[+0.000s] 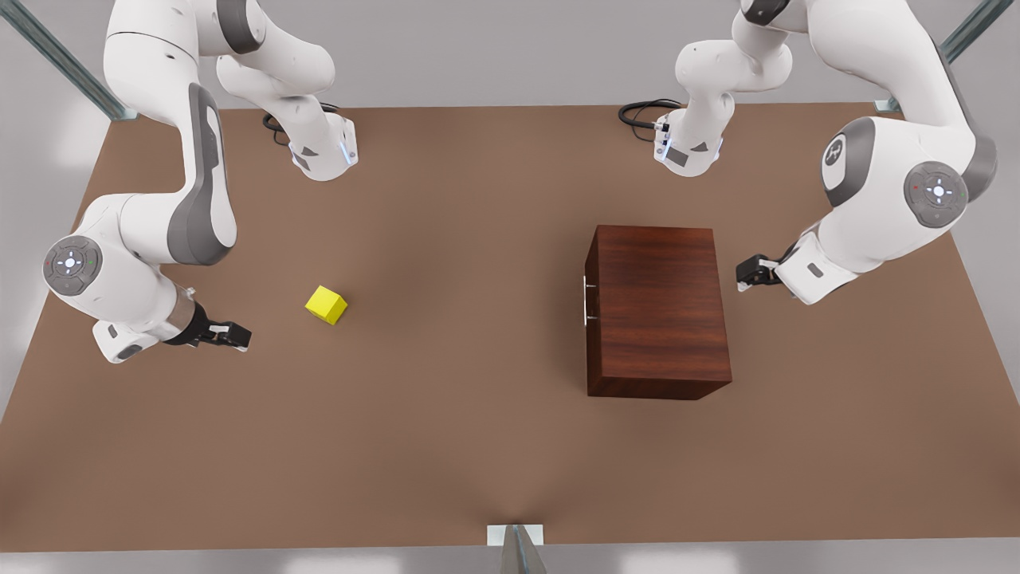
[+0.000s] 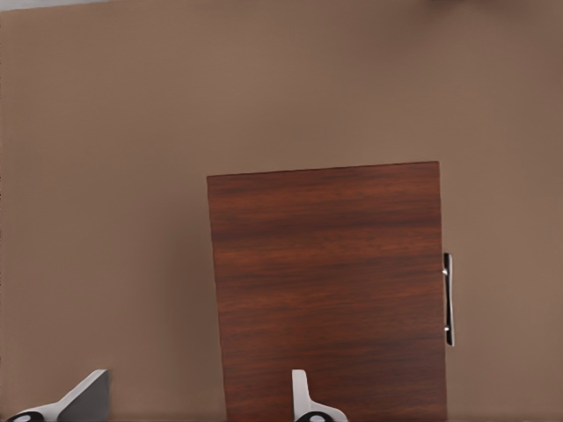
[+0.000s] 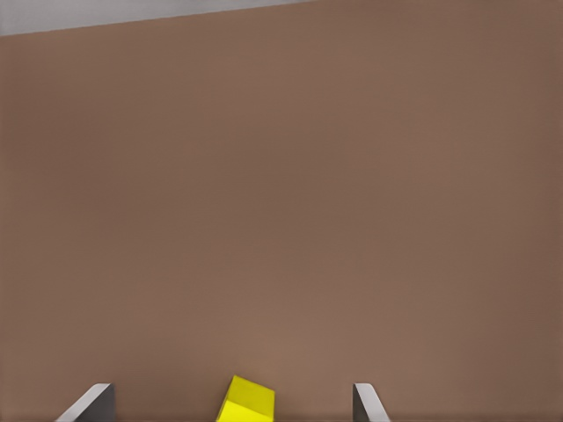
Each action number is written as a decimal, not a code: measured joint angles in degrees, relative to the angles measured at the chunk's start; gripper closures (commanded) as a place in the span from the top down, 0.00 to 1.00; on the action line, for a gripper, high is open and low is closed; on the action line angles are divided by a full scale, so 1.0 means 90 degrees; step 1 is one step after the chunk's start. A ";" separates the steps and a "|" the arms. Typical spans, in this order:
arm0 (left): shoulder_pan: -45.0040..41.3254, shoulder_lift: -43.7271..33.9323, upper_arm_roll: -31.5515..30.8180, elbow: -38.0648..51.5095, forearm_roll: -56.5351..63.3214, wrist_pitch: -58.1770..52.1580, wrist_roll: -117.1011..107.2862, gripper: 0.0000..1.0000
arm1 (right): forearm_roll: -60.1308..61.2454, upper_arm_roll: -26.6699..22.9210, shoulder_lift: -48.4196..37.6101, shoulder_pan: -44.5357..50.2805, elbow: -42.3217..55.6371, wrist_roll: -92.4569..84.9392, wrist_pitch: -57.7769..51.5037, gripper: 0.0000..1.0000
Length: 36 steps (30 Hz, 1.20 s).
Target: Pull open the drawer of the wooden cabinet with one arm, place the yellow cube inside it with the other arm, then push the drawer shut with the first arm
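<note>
I can read no words, numbers or brand names anywhere from my station. The one sign I can make out is a small emblem [image 1: 835, 150] on the grey joint cap of the arm at the front view's right, too small for me to read as letters. The round joint caps [image 1: 937, 191] carry only tiny white marks and coloured dots, not text.
</note>
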 measured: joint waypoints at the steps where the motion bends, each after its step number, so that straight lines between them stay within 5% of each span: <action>1: -0.0056 0.0013 -0.0001 0.0016 0.0023 0.0006 -0.0008 1.00 | -0.0001 0.0000 0.0000 -0.0001 0.0000 0.0005 0.0001 1.00; 12: -0.3486 0.1509 -0.0041 0.1128 0.0487 0.0425 -0.1678 1.00 | 0.0406 -0.0032 0.0012 -0.0324 -0.0008 0.0834 0.0027 1.00; 21: -0.3803 0.2403 -0.0008 0.0355 0.0987 0.1422 -0.3608 1.00 | 0.0597 -0.0010 0.0039 -0.0343 0.0000 0.2015 0.0034 1.00; 36: -0.3999 0.2441 0.0006 -0.0659 0.2459 0.1872 -0.5339 1.00 | 0.0430 0.0029 0.0059 -0.0343 0.0000 0.3015 0.0014 1.00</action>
